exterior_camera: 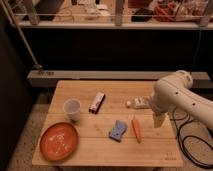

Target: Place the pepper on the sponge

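The pepper [136, 128], slim and orange-red, lies on the wooden table [100, 155] right of centre, with its pointed end towards the front edge. Just left of it, close beside or touching, rests the blue sponge [118, 130]. My gripper [136, 103] hovers low over the table to the right of the pepper, at the end of the white arm [175, 92] that comes in from the right. It is apart from the pepper and carries nothing that I can see.
A dark-and-white box [97, 102] lies at the table's middle back. A pale cup [72, 108] stands at the left, with a round orange plate [59, 141] in front of it. A black cable [191, 145] loops on the floor to the right.
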{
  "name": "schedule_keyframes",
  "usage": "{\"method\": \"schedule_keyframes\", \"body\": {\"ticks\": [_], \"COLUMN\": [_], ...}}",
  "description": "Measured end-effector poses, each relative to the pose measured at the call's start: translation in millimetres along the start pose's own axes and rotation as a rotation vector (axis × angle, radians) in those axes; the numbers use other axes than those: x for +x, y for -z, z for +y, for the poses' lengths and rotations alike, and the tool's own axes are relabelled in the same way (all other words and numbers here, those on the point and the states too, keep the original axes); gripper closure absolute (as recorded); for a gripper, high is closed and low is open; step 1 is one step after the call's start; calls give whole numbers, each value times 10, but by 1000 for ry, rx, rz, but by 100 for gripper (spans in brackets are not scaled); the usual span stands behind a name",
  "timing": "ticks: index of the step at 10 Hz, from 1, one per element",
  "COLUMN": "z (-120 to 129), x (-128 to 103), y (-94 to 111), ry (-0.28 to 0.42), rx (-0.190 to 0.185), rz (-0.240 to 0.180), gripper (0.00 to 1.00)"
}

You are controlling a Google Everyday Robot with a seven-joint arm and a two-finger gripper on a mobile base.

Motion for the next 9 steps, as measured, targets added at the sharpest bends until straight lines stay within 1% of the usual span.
{"method": "schedule_keyframes", "body": {"ticks": [3, 5, 9], "z": [-7, -2, -2], "x": [-43, -44, -125], "y": [-79, -120, -263], "ry": [41, 57, 109], "rx": [3, 4, 6], "rz": [5, 8, 8], "gripper": [20, 20, 20]}}
